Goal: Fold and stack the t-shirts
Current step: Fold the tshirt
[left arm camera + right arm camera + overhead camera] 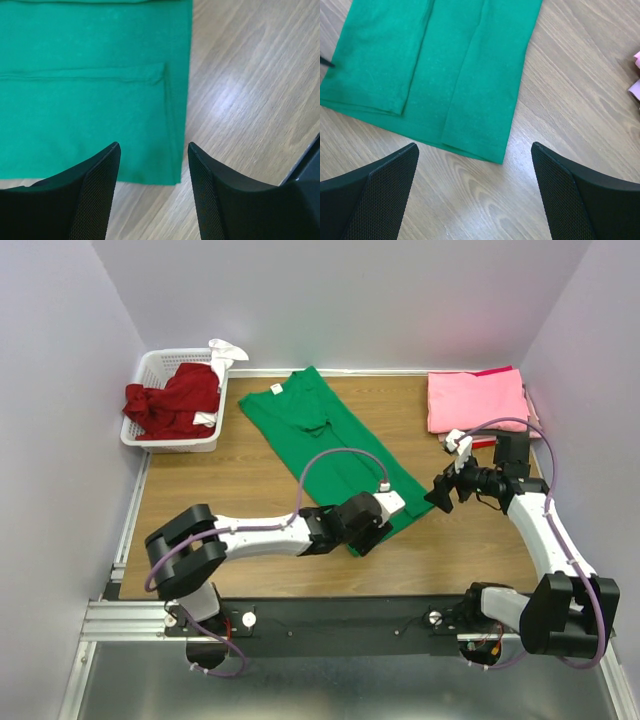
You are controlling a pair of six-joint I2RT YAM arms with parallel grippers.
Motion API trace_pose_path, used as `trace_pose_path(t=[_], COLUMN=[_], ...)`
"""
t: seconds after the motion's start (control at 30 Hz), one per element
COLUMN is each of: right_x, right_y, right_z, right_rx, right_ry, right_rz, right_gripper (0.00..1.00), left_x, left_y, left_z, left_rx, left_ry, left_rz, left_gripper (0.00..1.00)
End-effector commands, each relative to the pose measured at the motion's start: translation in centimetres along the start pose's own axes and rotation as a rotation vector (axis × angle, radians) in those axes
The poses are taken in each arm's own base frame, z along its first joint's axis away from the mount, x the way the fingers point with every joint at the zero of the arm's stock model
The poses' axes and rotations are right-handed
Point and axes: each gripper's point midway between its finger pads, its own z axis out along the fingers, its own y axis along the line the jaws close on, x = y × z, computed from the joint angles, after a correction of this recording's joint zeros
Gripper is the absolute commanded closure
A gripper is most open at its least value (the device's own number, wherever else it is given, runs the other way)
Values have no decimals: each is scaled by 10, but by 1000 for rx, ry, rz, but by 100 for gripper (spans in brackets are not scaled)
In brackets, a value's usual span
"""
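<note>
A bright green t-shirt [330, 445] lies folded into a long strip, slanting across the wooden table [240, 480]. My left gripper [362, 538] hovers at its near hem, open. In the left wrist view the hem corner of the green t-shirt [90, 100] lies between and below the fingers of the left gripper [154, 150], which are not closed on it. My right gripper [437, 497] stands wide open just right of the same hem. In the right wrist view the green t-shirt [445, 65] lies ahead of the right gripper [475, 150], with bare wood between its fingers. Folded pink t-shirts [475, 400] are stacked at the back right. A dark red t-shirt [178, 400] lies crumpled in the basket.
A white slotted basket [140, 435] stands at the back left with a white cloth [226, 348] on its far corner. An edge of the pink stack [636, 75] shows at the right of the right wrist view. Walls close the table on three sides.
</note>
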Motion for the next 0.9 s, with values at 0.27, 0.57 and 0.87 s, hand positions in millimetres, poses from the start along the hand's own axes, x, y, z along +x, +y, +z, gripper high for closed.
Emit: trace_pose_path(t=[0.27, 0.57, 0.87], right_x=[-3, -4, 16], right_y=[-8, -7, 23], right_z=[-3, -4, 4], right_rx=[21, 19, -135], right_ry=[2, -3, -22], right_rz=[16, 23, -80], right_gripper=[0, 0, 0], left_x=[38, 68, 70], left_y=[-3, 9, -2], left_z=[29, 36, 27], left_rx=[-195, -269, -196], left_ry=[134, 241, 250], left_rz=[46, 77, 84], left_gripper=[41, 58, 100])
